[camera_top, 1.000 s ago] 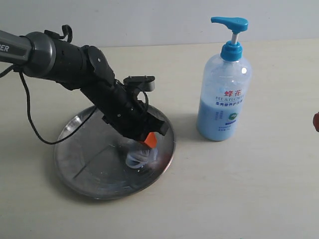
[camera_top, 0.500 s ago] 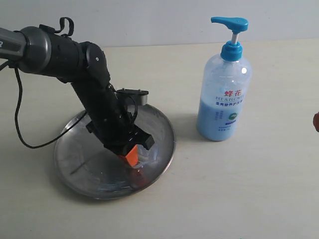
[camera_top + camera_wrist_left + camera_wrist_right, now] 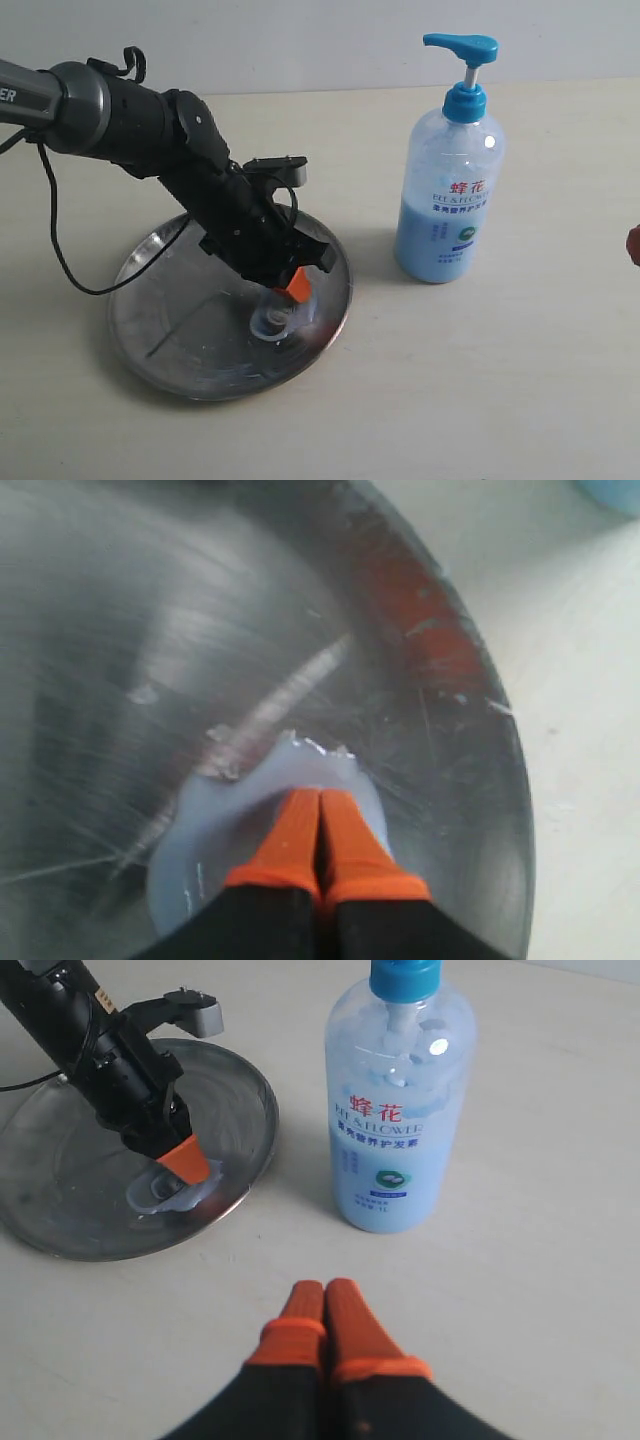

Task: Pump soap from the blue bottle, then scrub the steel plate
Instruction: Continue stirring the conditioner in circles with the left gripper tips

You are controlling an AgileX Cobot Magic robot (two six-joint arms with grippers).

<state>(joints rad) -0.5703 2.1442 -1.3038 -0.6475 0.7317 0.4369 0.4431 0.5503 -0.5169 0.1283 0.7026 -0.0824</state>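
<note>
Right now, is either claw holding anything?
Nothing. The left gripper and right gripper are shut empty; the left's tips sit in soap on the steel plate.

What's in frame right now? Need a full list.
steel plate: one, scratched silver, on the table left of the bottle
soap: one blob, light blue, on the plate near its bottle-side rim
blue bottle: one, translucent with blue pump and red characters, upright on the table, off the plate
table: one, beige, under everything
cable: one, black, looping off the left arm
left gripper: one, orange tips, shut, tips in the soap
right gripper: one, orange tips, shut, over the table short of the bottle, holding nothing
</note>
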